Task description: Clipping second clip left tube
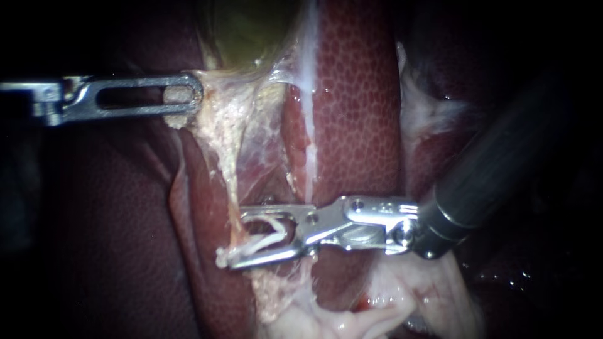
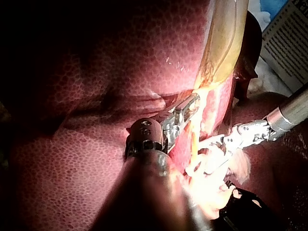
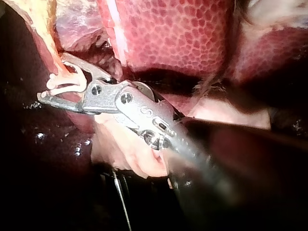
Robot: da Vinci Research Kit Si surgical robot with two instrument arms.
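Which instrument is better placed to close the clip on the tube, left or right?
Right instrument: its jaws hold the white clip around the tube. Left instrument is busy gripping tissue by the gallbladder.

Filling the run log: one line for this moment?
left instrument: jaws shut on tissue by gallbladder | right instrument: jaws hold clip at tube

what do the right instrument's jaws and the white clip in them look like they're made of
The right instrument has jaws of bare polished metal, likely steel: silver, bright glints, visible pivot pins. The clip held in them is matte white with no shine, so probably plastic, not metal, judging by look alone.
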